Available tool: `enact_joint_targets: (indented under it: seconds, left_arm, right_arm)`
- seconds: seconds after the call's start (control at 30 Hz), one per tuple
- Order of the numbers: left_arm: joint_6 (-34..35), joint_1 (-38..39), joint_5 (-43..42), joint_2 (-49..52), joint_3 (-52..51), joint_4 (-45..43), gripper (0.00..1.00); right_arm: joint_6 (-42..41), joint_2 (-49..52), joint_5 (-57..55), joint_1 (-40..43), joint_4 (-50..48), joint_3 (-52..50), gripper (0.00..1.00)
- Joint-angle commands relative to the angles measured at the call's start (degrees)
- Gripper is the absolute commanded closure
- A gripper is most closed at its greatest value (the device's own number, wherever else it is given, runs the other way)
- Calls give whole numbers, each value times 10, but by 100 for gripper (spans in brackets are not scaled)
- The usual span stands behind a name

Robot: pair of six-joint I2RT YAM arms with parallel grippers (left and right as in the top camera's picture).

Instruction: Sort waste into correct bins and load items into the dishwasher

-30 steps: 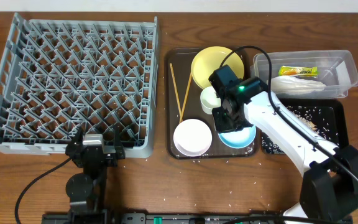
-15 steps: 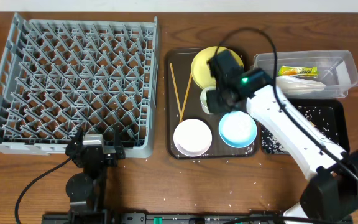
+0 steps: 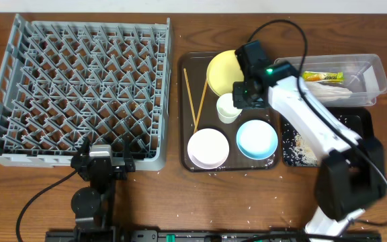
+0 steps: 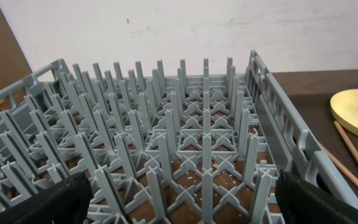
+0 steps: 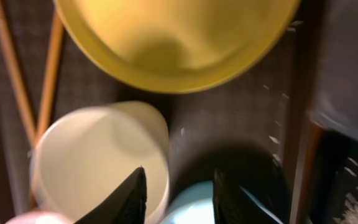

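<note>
Waste looks done: wrapper (image 3: 322,76) + napkin (image 3: 328,95) in clear tub (image 3: 379,72), crumbs (image 3: 348,122) in black tray (image 3: 366,144). Dish rack (image 3: 79,87) holds zero. Plate (image 3: 222,70), cup (image 3: 228,108), white bowl (image 3: 207,148), blue bowl (image 3: 256,139), chopsticks (image 3: 193,101) all on brown tray (image 3: 207,115), so loading's not begun. Right gripper (image 5: 179,199) above cup, jaws partly apart, empty. Left gripper (image 4: 182,206) at rack edge, jaws wide, empty.

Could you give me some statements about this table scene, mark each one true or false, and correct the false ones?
1. The dish rack holds no dishes. True.
2. The wrapper lies in the clear tub. True.
3. The chopsticks lie in the dish rack. False: the chopsticks lie on the brown tray.
4. The white bowl is stacked inside the light blue bowl. False: they sit side by side.
</note>
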State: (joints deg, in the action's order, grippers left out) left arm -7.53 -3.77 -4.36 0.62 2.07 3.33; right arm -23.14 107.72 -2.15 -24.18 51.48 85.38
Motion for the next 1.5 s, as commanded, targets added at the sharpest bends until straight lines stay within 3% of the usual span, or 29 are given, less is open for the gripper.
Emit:
enact_joint_targets:
  seconds: [0.0, 0.03, 0.13, 0.33, 0.57, 0.63, 0.67, 0.73, 0.83, 0.87, 0.93, 1.0, 1.13, 1.27, 1.47]
  left_arm:
    - [-2, -3, -6, -3, -16, 8, 5]
    - [-2, -3, -6, -3, -15, 8, 5]
    - [-2, -3, -6, -3, -15, 8, 5]
    - [-2, -3, -7, -3, -15, 2, 5]
    - [-2, -3, -11, -3, -15, 5, 5]
    - [44, -3, -62, -3, -15, -46, 5]
    - [84, -3, -70, -3, -15, -76, 4]
    - [249, -4, -54, -3, -15, -169, 5]
    - [600, -3, -7, -3, -15, -238, 5]
    - [748, -3, -17, -3, -15, -218, 5]
    - [960, -3, -51, -3, -15, -135, 5]
    - [1038, -3, -78, -3, -15, -67, 4]
    - [1038, -3, -92, -3, -15, -30, 4]
    - [869, -3, -112, -3, -13, -104, 5]
    - [761, -5, -121, 103, 85, -79, 5]
  right_arm:
    - [24, 49, 42, -2, -20, 3, 65]
    - [24, 61, 50, -2, -27, 3, 65]
    - [20, 71, 56, 2, -39, 6, 99]
    - [20, -16, 64, 36, -17, 54, 99]
    - [20, -101, 166, 102, -41, 64, 99]
    - [20, -102, 218, 127, -42, 64, 99]
    - [21, -102, 231, 134, -41, 63, 99]
    - [24, -101, 253, 143, -41, 63, 99]
    - [24, -101, 265, 146, -47, 63, 99]
    - [24, -101, 268, 145, -49, 63, 99]
    - [26, -101, 269, 139, -50, 63, 99]
    - [29, -101, 269, 136, -50, 63, 99]
    - [31, -101, 271, 134, -51, 63, 99]
    - [31, -101, 273, 133, -50, 63, 99]
    - [35, -101, 288, 132, -61, 63, 99]
